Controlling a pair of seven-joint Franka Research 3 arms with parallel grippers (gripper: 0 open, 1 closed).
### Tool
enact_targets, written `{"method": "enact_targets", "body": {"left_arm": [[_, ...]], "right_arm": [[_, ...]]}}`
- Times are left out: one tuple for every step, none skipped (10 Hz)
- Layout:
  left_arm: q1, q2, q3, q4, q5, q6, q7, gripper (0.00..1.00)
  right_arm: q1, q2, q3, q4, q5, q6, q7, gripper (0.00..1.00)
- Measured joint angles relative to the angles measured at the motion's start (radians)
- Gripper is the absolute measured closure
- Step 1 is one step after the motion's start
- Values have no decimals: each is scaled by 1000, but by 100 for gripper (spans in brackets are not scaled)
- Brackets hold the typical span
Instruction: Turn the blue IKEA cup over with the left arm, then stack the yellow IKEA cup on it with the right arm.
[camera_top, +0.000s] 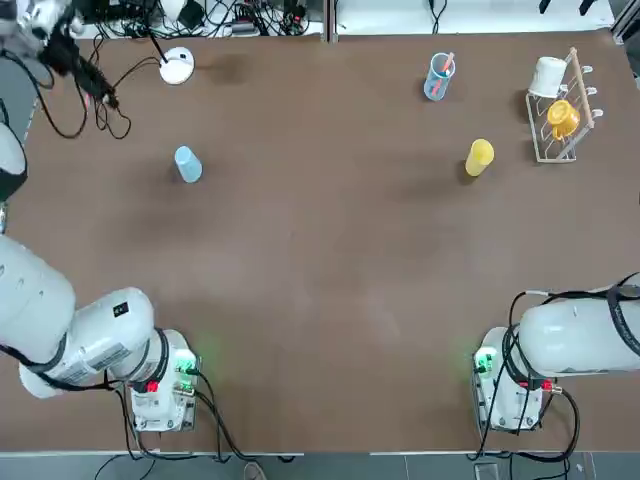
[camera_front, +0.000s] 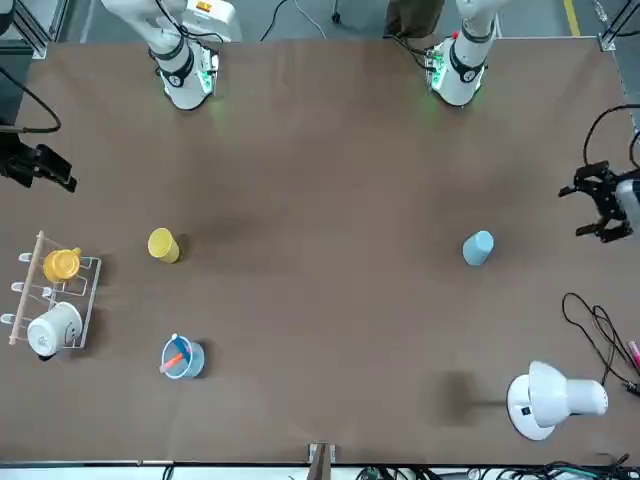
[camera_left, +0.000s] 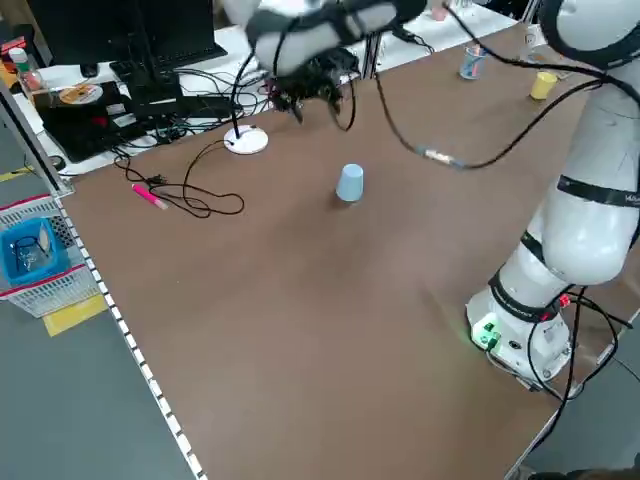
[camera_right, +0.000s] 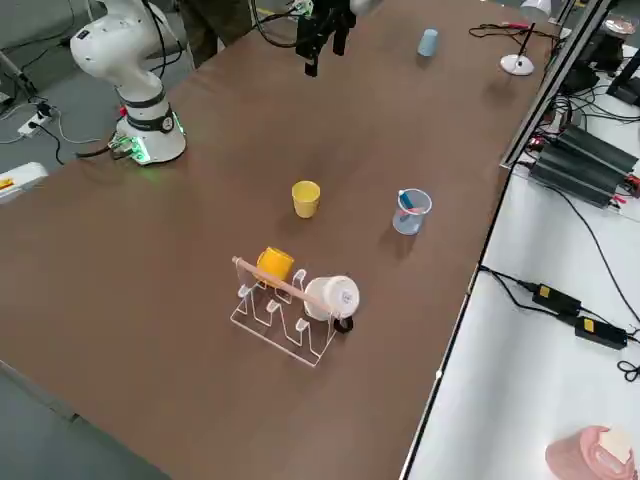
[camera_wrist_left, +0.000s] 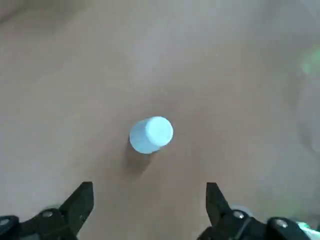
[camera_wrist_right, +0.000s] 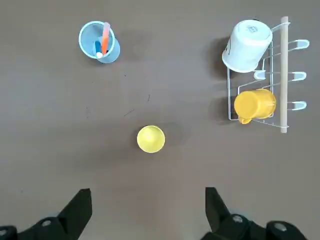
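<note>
1. Two small cups are standing on the table, both apart from the grippers. The blue cup (camera_top: 188, 164) is sitting upside down at the upper left of the top view, and the yellow cup (camera_top: 479, 157) is standing mouth up at the upper right.
2. Left gripper (camera_wrist_left: 151, 186) is hovering above the table with its fingers spread wide, pinching nothing. In the front view it's hanging around at the right edge, and the blue cup is sitting to its left, a bit lower in the frame.
3. Right gripper (camera_wrist_right: 148, 189) is also holding its fingers wide apart, nothing between them. It's poking in at the left edge of the front view, with the yellow cup lying to its right and lower down.
4. Pose-wise, the left arm (camera_top: 100, 325) is bending out past the left edge of the top view, while the right arm (camera_top: 580, 335) is running out past the right edge.
5. Other stuff: a wire rack (camera_top: 543, 145) is holding a white mug (camera_top: 547, 77) and an orange-yellow mug (camera_top: 563, 118) at upper right of the top view. A pen cup (camera_top: 437, 82) is standing left of it, and a white lamp (camera_top: 177, 66) is sitting upper left.
</note>
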Motion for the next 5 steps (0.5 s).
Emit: {"method": "enact_targets", "body": {"left_arm": [[20,46,0,-7,-57,10,135,1],[37,86,0,-27,-112,22,261,1],[49,118,0,-57,-168,37,412,1],[57,148,0,-80,-219,42,579,1],[58,181,-2,-92,-253,42,711,1]], "right_arm": [[0,0,0,0,0,0,0,0],[0,0,0,0,0,0,0,0],[0,0,1,0,0,3,0,0],[0,0,1,0,0,6,0,0],[1,0,3,0,0,6,0,0]]}}
